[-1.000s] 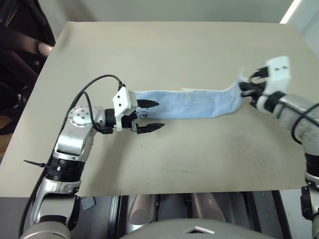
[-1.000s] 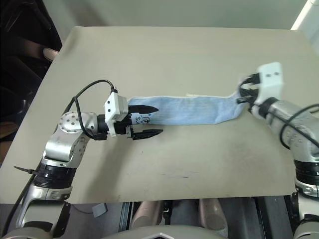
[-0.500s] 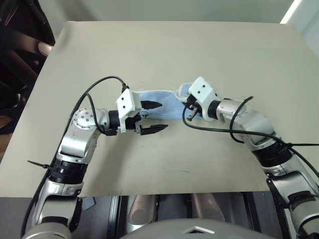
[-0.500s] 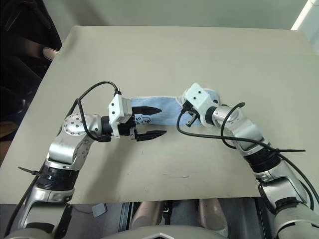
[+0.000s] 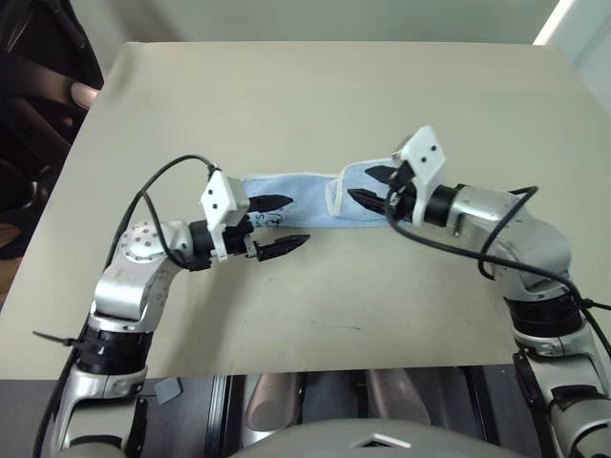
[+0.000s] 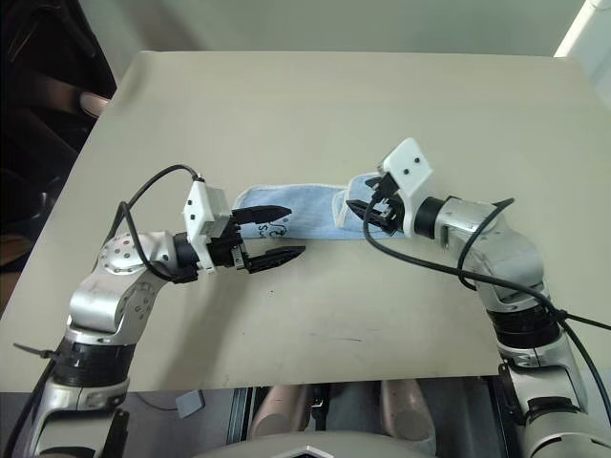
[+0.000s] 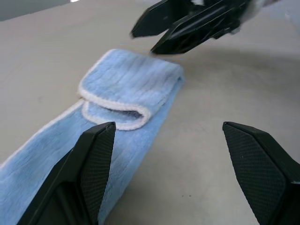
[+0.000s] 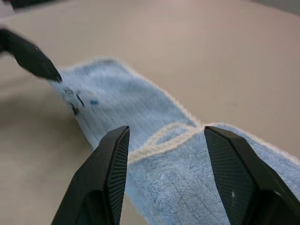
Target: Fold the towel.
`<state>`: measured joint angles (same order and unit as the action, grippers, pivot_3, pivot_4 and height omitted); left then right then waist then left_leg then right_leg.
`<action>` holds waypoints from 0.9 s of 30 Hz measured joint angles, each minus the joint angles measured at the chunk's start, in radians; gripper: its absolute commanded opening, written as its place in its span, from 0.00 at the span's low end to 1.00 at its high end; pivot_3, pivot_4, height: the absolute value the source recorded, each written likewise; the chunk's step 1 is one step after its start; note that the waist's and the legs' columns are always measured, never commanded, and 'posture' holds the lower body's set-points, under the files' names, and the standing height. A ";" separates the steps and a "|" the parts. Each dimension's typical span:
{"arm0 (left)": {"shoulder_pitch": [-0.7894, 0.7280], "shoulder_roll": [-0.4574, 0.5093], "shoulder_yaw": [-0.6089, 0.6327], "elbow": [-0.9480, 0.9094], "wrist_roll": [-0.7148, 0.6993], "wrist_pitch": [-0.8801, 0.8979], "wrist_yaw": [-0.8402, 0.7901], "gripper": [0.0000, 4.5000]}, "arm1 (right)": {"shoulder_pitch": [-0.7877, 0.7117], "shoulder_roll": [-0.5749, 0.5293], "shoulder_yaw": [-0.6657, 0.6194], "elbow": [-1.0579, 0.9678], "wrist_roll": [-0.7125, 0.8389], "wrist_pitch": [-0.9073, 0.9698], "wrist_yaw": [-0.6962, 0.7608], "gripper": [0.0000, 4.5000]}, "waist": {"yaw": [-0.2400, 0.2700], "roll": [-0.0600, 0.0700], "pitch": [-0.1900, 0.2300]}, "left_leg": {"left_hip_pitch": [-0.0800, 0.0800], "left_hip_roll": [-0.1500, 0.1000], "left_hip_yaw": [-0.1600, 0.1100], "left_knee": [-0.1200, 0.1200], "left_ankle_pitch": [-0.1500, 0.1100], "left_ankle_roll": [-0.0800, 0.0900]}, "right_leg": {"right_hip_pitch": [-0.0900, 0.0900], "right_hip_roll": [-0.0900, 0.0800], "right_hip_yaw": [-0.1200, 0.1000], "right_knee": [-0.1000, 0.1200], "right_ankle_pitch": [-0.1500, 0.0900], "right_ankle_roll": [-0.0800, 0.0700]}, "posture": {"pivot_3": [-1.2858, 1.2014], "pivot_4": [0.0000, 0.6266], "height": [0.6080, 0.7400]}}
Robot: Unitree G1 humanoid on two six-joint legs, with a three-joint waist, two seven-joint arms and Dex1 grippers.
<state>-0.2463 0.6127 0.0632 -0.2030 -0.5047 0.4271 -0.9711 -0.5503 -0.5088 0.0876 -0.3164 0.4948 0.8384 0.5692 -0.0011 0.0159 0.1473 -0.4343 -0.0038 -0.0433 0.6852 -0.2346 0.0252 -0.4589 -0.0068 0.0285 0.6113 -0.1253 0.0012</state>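
So there's one towel (image 5: pixel 305 198) here, light blue with a white hem, lying as a long strip across the middle of one tan table (image 5: pixel 315 95). Its right end is flopped back over itself, so you get a short doubled flap with the hem curling across the strip. There's a small dark printed mark at the left end, right by the left gripper (image 5: pixel 277 223). Two grippers, two black fingers each. The left one has its fingers spread wide: one tip lies over the towel's left end, the other is over bare table just off the near edge, and nothing is pinched between them. The right gripper (image 5: pixel 370 185) hangs over the folded right end with its fingers apart too, not clamped on the cloth. Its wrist view shows both fingers (image 8: pixel 108 173) straddling the flap.
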 measured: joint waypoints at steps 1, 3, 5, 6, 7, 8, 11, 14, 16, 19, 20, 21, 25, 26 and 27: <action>0.015 -0.003 0.009 0.000 -0.012 0.012 0.010 0.88 | -0.001 0.004 -0.017 0.007 0.008 0.003 0.000 0.47 | 0.000 0.000 0.000 | 0.000 0.000 0.000 0.000 0.000 0.000 | 0.000 0.000 0.000 0.000 0.000 0.000 | 0.52 0.24 0.97; 0.039 -0.021 0.029 -0.006 -0.040 0.043 0.046 0.88 | -0.023 0.021 -0.025 0.073 -0.012 -0.013 -0.010 0.33 | -0.001 0.000 0.000 | 0.002 0.000 0.000 0.000 0.001 0.000 | 0.002 0.000 0.000 0.000 0.000 0.000 | 0.52 0.24 0.97; 0.046 -0.049 0.052 -0.025 -0.072 0.077 0.090 0.88 | -0.038 0.025 0.001 0.160 -0.074 -0.054 -0.022 0.17 | 0.000 0.000 0.000 | 0.005 0.000 0.000 0.000 0.001 0.000 | 0.005 0.000 0.000 0.000 0.001 0.000 | 0.52 0.24 0.97; 0.056 -0.061 0.068 -0.041 -0.092 0.100 0.123 0.88 | -0.047 0.037 0.020 0.220 -0.108 -0.091 -0.024 0.08 | -0.001 0.000 0.000 | 0.007 0.000 0.000 0.000 0.001 0.000 | 0.007 0.000 0.001 0.000 0.000 0.000 | 0.52 0.24 0.97; 0.064 -0.076 0.080 -0.055 -0.103 0.121 0.154 0.88 | -0.049 0.055 0.033 0.275 -0.134 -0.127 -0.024 0.01 | -0.001 0.000 0.000 | 0.009 0.000 0.000 -0.002 0.001 0.000 | 0.008 0.000 0.001 0.000 0.000 0.000 | 0.52 0.24 0.97; 0.077 -0.089 0.088 -0.074 -0.113 0.141 0.187 0.88 | -0.051 0.076 0.044 0.326 -0.156 -0.165 -0.024 0.01 | -0.002 0.000 0.000 | 0.010 0.000 0.000 -0.002 0.001 0.000 | 0.008 0.000 0.001 0.000 0.000 -0.001 | 0.52 0.24 0.97; 0.128 -0.133 0.104 -0.138 -0.154 0.210 0.296 0.88 | -0.049 0.109 0.085 0.481 -0.226 -0.280 -0.010 0.01 | -0.003 0.000 0.000 | 0.010 0.000 0.000 -0.003 0.000 0.000 | 0.008 0.000 0.000 0.000 -0.001 -0.001 | 0.52 0.24 0.97; 0.189 -0.165 0.129 -0.192 -0.182 0.261 0.393 0.88 | -0.038 0.112 0.108 0.560 -0.276 -0.370 0.014 0.01 | -0.002 0.000 0.000 | 0.010 0.000 0.000 -0.004 0.000 -0.001 | 0.008 0.000 0.000 0.000 -0.002 -0.002 | 0.52 0.24 0.97; 0.230 -0.186 0.137 -0.235 -0.195 0.285 0.455 0.88 | -0.036 0.113 0.112 0.580 -0.295 -0.410 0.030 0.01 | -0.003 0.000 0.000 | 0.013 0.000 0.000 -0.004 -0.001 -0.002 | 0.011 0.000 0.000 0.000 -0.002 -0.002 | 0.52 0.24 0.97; 0.257 -0.267 0.174 -0.272 -0.242 0.329 0.580 0.88 | -0.022 0.113 0.109 0.577 -0.303 -0.438 0.052 0.01 | -0.002 0.000 0.000 | 0.018 0.000 0.000 -0.003 -0.001 -0.002 | 0.017 0.000 0.000 -0.001 -0.003 -0.003 | 0.52 0.24 0.97; 0.257 -0.297 0.190 -0.273 -0.262 0.342 0.623 0.88 | -0.018 0.113 0.106 0.572 -0.303 -0.441 0.059 0.01 | -0.002 0.000 0.000 | 0.019 0.000 0.000 -0.003 -0.001 -0.002 | 0.018 0.000 0.001 -0.001 -0.003 -0.003 | 0.52 0.24 0.97; 0.257 -0.318 0.205 -0.274 -0.282 0.354 0.662 0.88 | -0.016 0.113 0.103 0.564 -0.303 -0.442 0.068 0.01 | -0.003 0.000 0.000 | 0.020 0.000 0.000 -0.003 -0.001 -0.002 | 0.019 0.000 0.001 -0.001 -0.003 -0.002 | 0.52 0.24 0.97; 0.233 -0.433 0.298 -0.267 -0.399 0.403 0.868 0.91 | -0.016 0.099 0.073 0.496 -0.291 -0.457 0.101 0.00 | -0.003 0.000 0.000 | 0.021 0.000 0.000 -0.003 -0.001 -0.002 | 0.020 0.000 0.001 -0.001 -0.004 -0.001 | 0.52 0.24 0.97; 0.222 -0.459 0.324 -0.259 -0.438 0.415 0.927 0.96 | -0.020 0.094 0.059 0.469 -0.282 -0.461 0.111 0.00 | -0.003 0.000 0.000 | 0.021 0.000 0.000 -0.003 -0.001 -0.002 | 0.020 0.001 0.001 -0.001 -0.004 -0.001 | 0.52 0.24 0.97; 0.211 -0.477 0.346 -0.245 -0.472 0.429 0.984 0.99 | -0.032 0.090 0.041 0.441 -0.272 -0.463 0.119 0.00 | -0.003 0.000 0.000 | 0.021 0.000 0.001 -0.004 -0.001 -0.002 | 0.020 0.001 0.001 -0.001 -0.004 -0.001 | 0.52 0.24 0.97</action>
<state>-0.0356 0.1361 0.4093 -0.4480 -0.9765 0.8562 0.0128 -0.5820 -0.4186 0.1285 0.1247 0.2229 0.3751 0.6881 -0.0040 0.0158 0.1475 -0.4130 -0.0037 -0.0428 0.6815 -0.2352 0.0230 -0.4385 -0.0061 0.0293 0.6103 -0.1292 0.0000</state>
